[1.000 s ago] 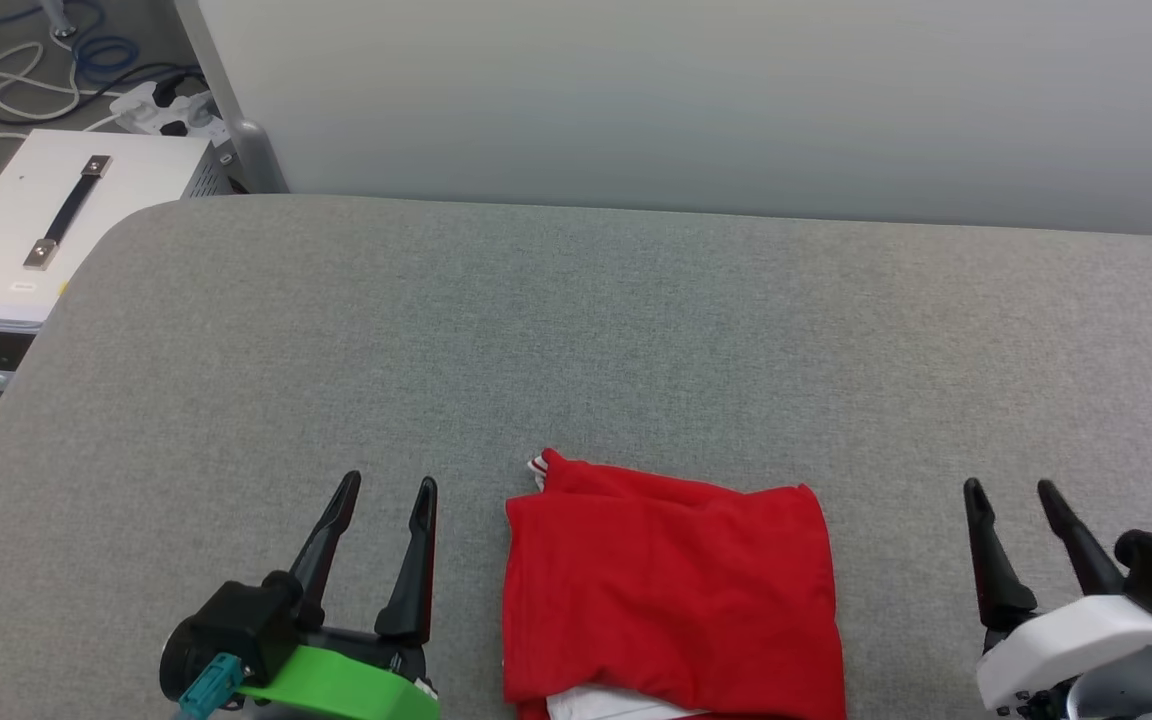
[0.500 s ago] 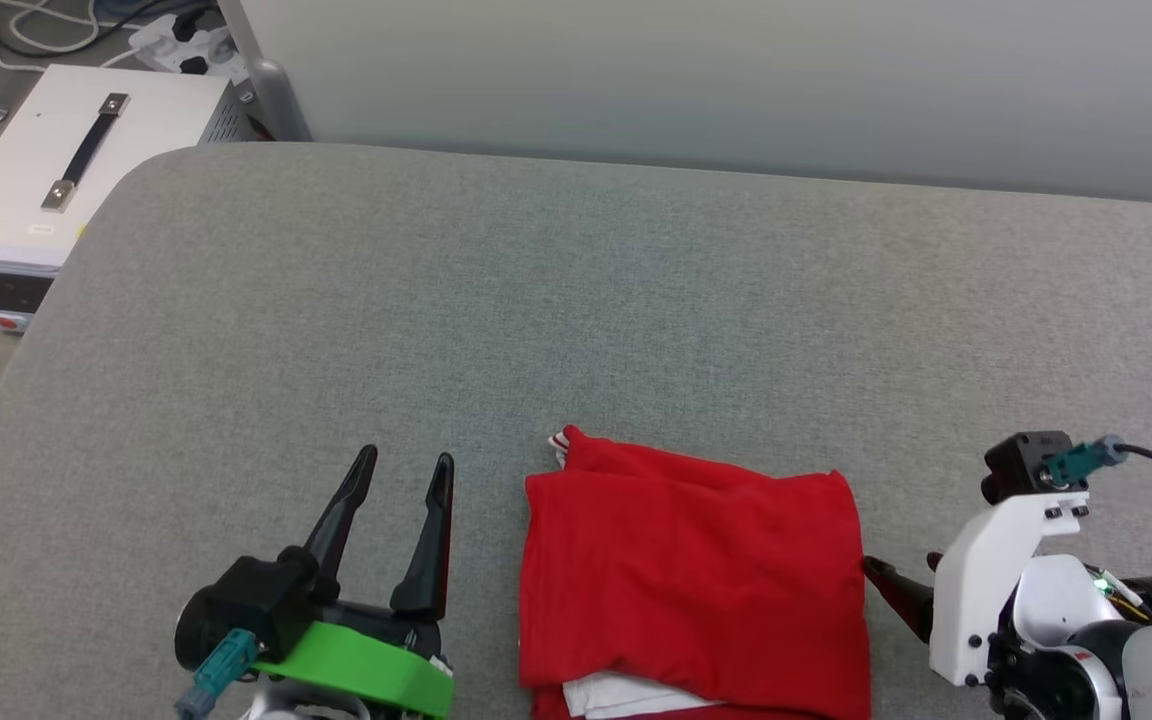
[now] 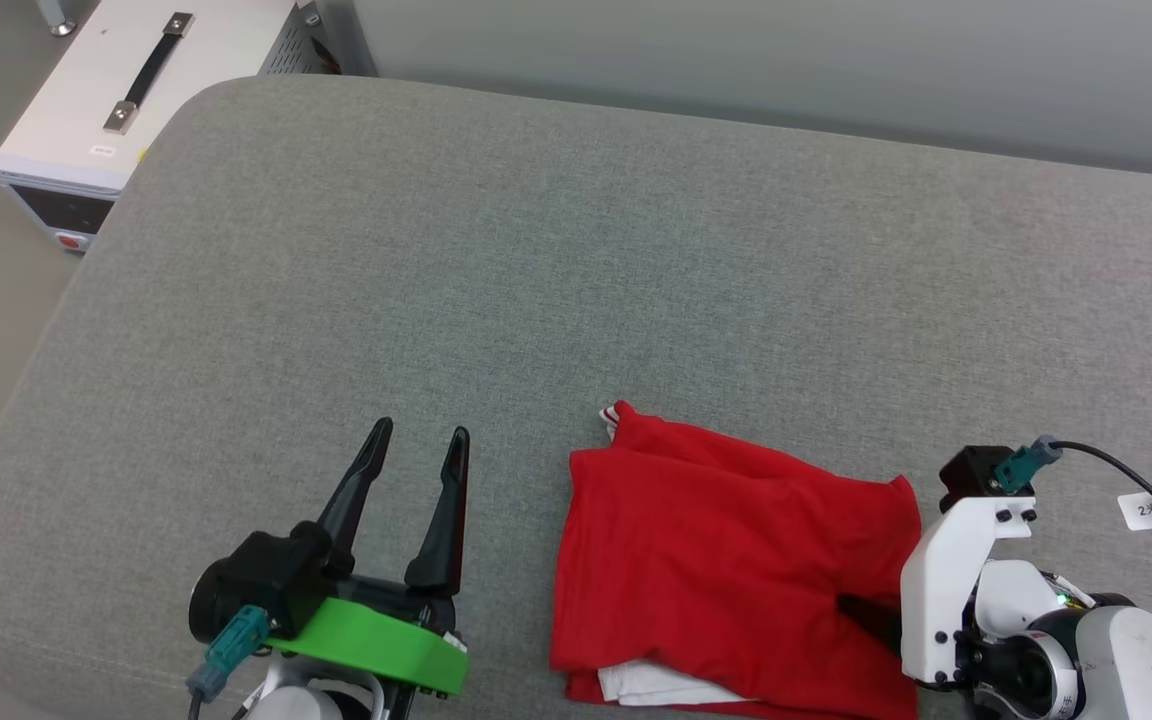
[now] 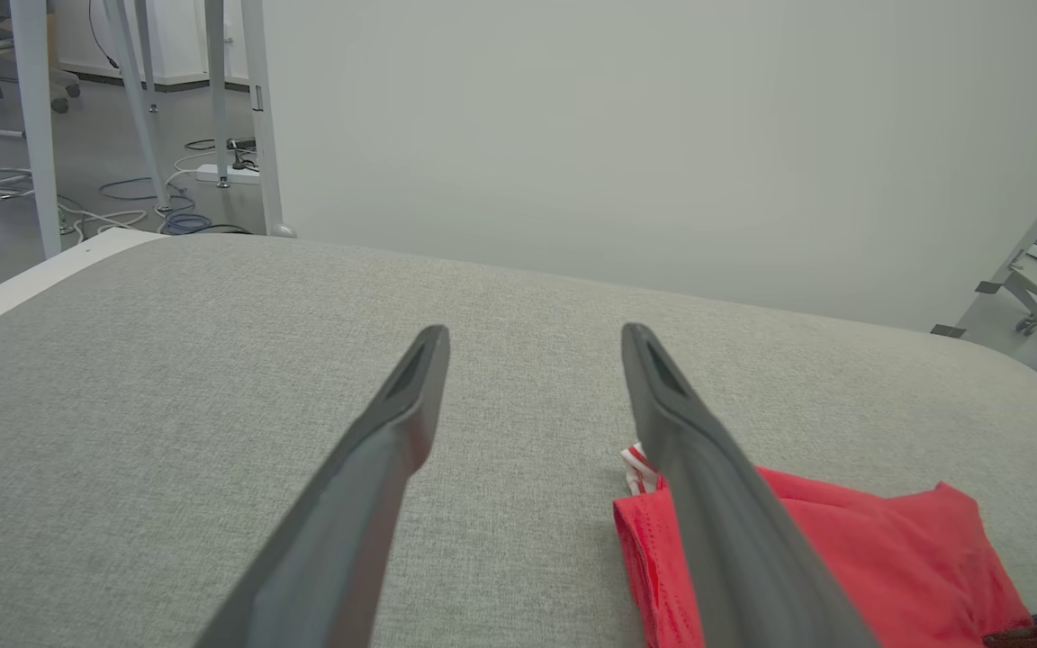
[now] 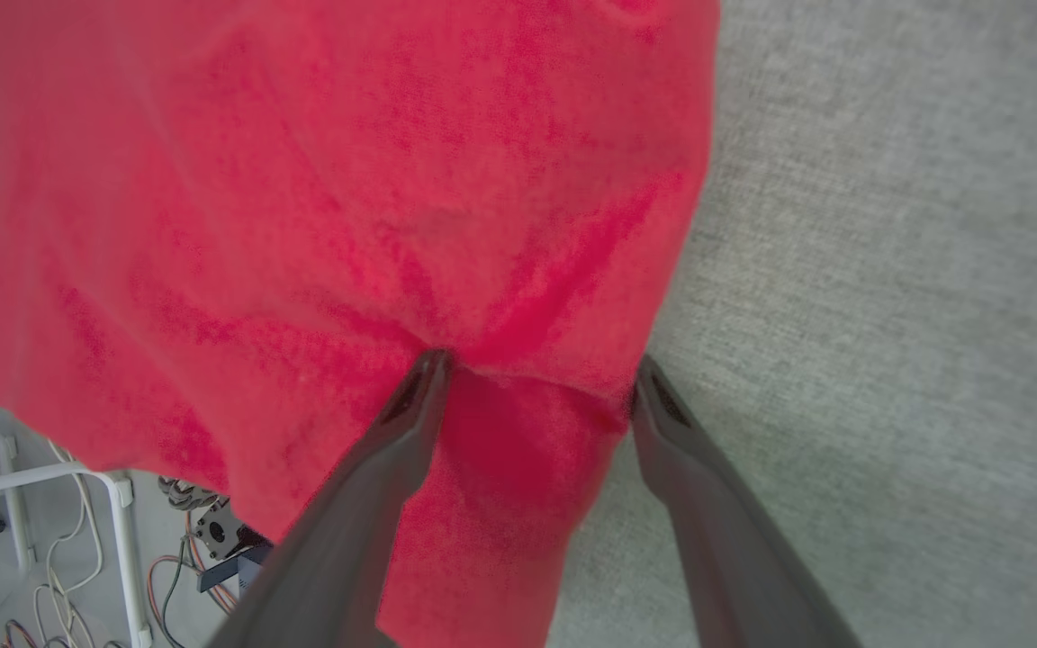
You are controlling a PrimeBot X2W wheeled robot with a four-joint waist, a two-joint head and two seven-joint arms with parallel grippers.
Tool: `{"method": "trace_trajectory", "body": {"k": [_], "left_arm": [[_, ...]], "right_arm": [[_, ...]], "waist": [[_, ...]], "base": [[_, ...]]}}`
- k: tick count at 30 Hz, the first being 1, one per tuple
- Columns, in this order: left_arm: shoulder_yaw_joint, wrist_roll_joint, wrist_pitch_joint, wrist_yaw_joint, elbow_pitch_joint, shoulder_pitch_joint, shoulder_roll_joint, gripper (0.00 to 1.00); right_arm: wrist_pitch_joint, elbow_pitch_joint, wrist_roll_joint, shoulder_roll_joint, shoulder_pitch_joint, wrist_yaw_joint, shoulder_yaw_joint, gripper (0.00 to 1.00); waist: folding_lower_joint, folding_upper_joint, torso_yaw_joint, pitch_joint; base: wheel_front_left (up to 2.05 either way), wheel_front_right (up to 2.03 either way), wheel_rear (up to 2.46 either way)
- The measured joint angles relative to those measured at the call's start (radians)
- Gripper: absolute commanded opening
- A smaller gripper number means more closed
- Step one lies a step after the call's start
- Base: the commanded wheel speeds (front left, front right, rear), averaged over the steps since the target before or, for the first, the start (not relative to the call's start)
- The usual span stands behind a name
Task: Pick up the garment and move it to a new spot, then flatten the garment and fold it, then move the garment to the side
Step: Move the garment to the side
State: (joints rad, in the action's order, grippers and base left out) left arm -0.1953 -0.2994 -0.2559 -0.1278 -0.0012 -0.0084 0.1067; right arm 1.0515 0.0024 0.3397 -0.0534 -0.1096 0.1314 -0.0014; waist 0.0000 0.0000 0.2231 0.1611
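1. Your shirt (image 3: 726, 560) lies folded into a rough red rectangle on the near part of the cushion (image 3: 536, 250). In the head view it sits right of centre, between your two grippers.
2. A white layer (image 3: 651, 685) peeks out from under the shirt's near edge. A bit of red-white striped trim (image 3: 616, 418) sticks out at its far left corner.
3. Your left gripper (image 3: 421, 435) sits just left of the shirt and apart from it. Its fingers are spread, empty, and point away from the robot.
4. In the left wrist view, the left gripper (image 4: 536, 335) has its fingers wide over bare cushion (image 4: 167, 405). The shirt (image 4: 843, 549) lies beside the right-hand finger, with the trim (image 4: 635, 463) showing right at that finger's edge.
5. Your right gripper (image 3: 851, 605) reaches in from the shirt's right side. In the head view one dark finger lies over the red cloth, and the white wrist (image 3: 946, 580) covers the rest.
6. In the right wrist view, the right gripper (image 5: 540, 362) has its jaws wide apart.
   - One fingertip (image 5: 410, 405) presses into the shirt (image 5: 302, 180) and puckers it.
   - The other sits at the shirt's edge, where the cloth meets the cushion (image 5: 888, 270).
   - A strip of cloth lies between the fingers, but it isn't pinched.
7. You can't tell from these views whether that outer fingertip touches cloth or cushion.
8. Past the cushion's far left corner a white box (image 3: 136, 90) with a black handle stands on the floor. A pale wall (image 3: 736, 60) runs behind the cushion, and cables (image 4: 149, 198) lie on the floor in the left wrist view.
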Motion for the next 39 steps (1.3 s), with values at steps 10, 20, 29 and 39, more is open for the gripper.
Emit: {"method": "trace_trajectory", "body": {"k": [10, 20, 29, 39], "left_arm": [[-0.005, 0.0, 0.0, 0.0, 0.001, -0.014, -0.005, 1.0], [-0.008, -0.012, 0.0, 0.0, 0.01, -0.014, -0.005, 1.0], [-0.058, -0.017, 0.0, 0.0, 0.004, -0.029, 0.005, 1.0], [-0.103, 0.012, 0.0, 0.0, -0.043, -0.116, 0.05, 1.0]], "right_arm": [[-0.035, 0.085, -0.016, -0.01, -0.023, 0.0, 0.066, 0.0], [-0.114, 0.072, -0.049, -0.069, -0.045, 0.001, 0.146, 0.0], [-0.151, -0.023, -0.069, -0.362, -0.125, 0.001, 0.26, 0.0], [-0.284, -0.024, -0.041, -0.715, -0.274, 0.001, 0.361, 0.0]], "waist": [[0.0, 0.0, 0.023, 0.028], [0.0, 0.0, -0.014, 0.011], [0.0, 0.0, -0.12, 0.025], [0.0, 0.0, -0.277, 0.102]], "base": [[0.0, 0.0, 0.0], [0.0, 0.0, 0.0], [0.0, 0.0, 0.0], [0.0, 0.0, 0.0]]}}
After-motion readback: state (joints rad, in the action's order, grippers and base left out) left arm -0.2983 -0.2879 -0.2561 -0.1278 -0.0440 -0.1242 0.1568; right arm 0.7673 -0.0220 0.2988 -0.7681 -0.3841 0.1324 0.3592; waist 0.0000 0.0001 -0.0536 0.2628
